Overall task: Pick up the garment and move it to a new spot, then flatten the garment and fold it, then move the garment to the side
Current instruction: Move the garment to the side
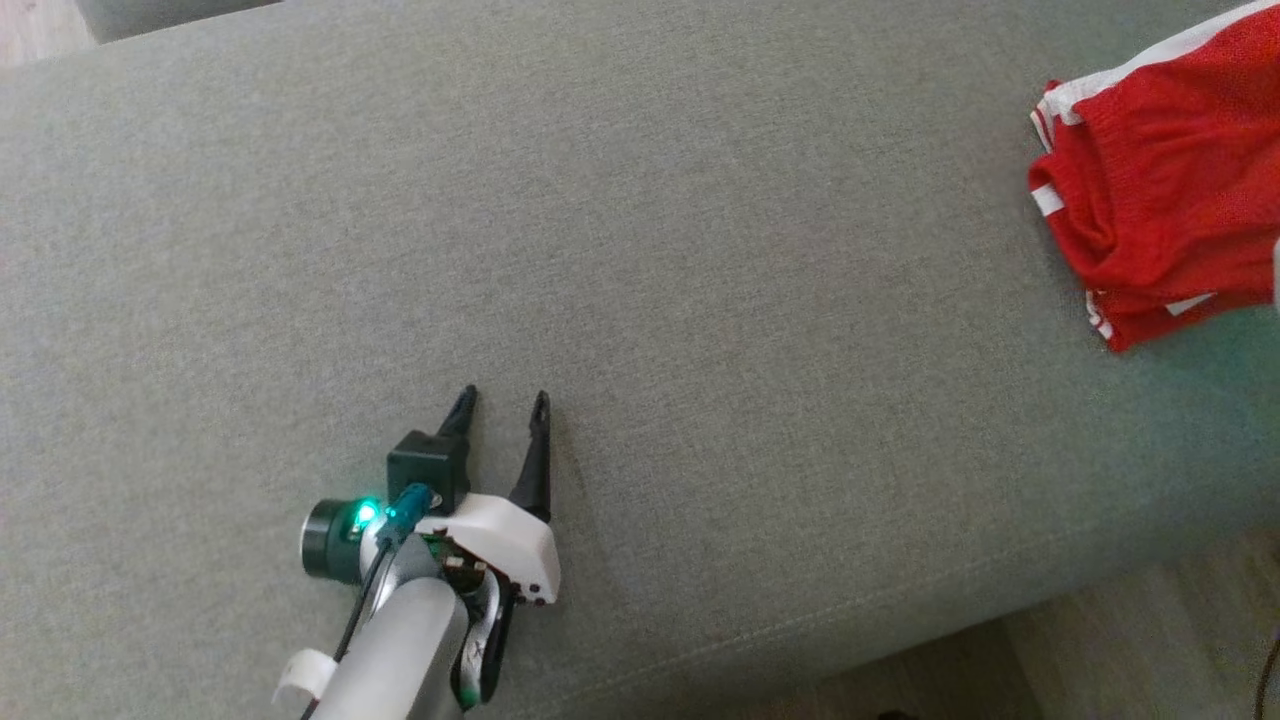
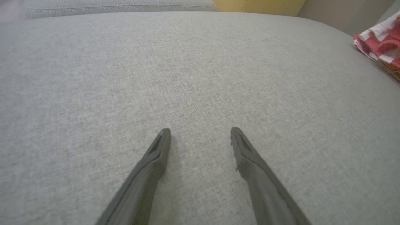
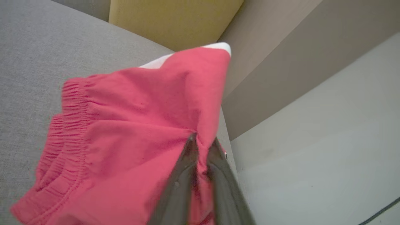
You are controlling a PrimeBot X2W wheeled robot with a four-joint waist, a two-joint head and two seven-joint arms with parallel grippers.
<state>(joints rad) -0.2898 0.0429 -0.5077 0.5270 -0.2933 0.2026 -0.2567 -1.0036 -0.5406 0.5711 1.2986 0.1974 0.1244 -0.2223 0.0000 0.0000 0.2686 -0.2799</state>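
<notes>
Right gripper (image 3: 203, 140) pinches the bunched red garment (image 1: 1170, 190), waistband facing left; left gripper (image 1: 505, 396) spread apart.

Loads of room here tbh. The sofa seat (image 1: 700, 250) is bare grey fabric from the left hand (image 1: 505, 395), fingers spread apart, right across to the red garment (image 1: 1160, 200) bunched at the seat's right end. That heap is what's in the way, with the right hand (image 3: 203, 140) pinched onto it. A yellow cushion (image 3: 175, 22) blocks the back corner behind it, and the front edge drops to the floor (image 1: 1150, 650).
</notes>
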